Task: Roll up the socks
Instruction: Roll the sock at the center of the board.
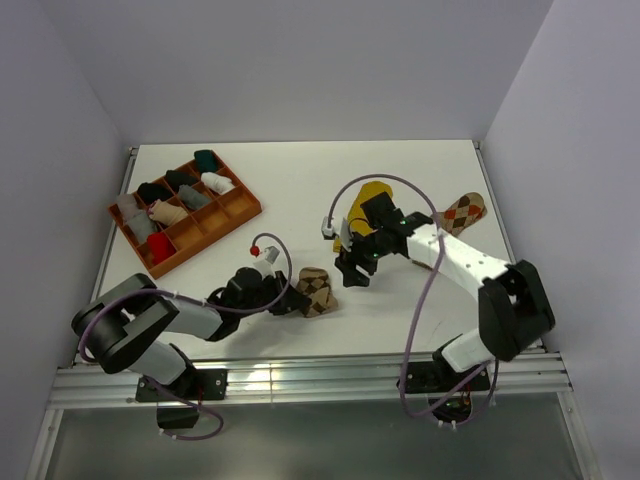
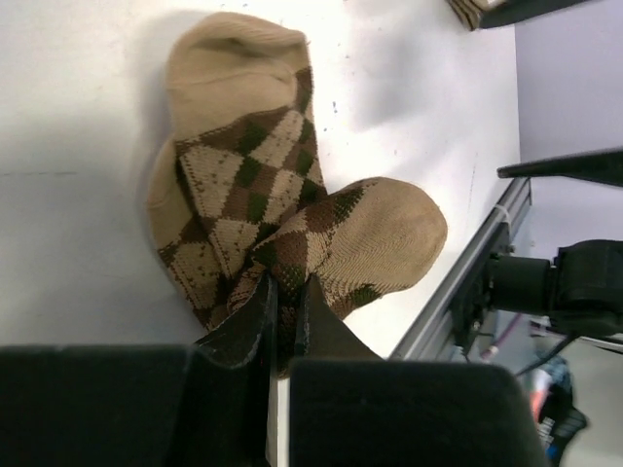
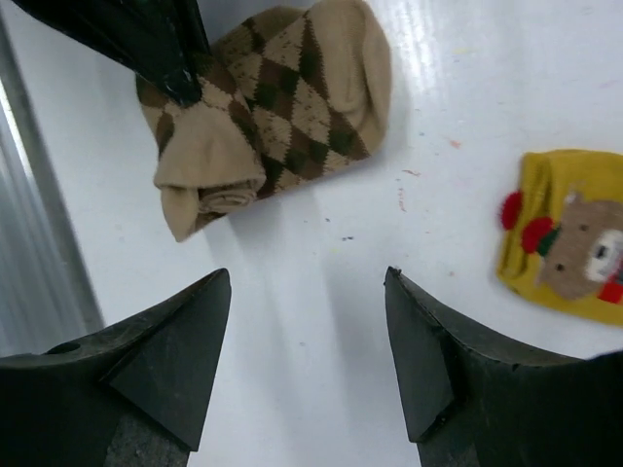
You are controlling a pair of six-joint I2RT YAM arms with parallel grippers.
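Observation:
A brown-and-cream argyle sock (image 1: 316,290) lies folded in a bundle on the white table, front middle; it also shows in the left wrist view (image 2: 282,209) and the right wrist view (image 3: 273,107). My left gripper (image 1: 290,300) is shut on its edge (image 2: 284,292). My right gripper (image 1: 352,272) is open and empty (image 3: 307,282), hovering just right of the bundle. A mustard yellow sock (image 1: 368,200) with a bear picture (image 3: 574,238) lies behind my right arm. An orange-brown-cream argyle sock (image 1: 462,212) lies at the far right.
An orange tray (image 1: 237,213) with compartments stands at the back left, holding several small black, grey, white, teal and red bundles. The table's metal front rail (image 1: 300,380) runs in front of the left gripper.

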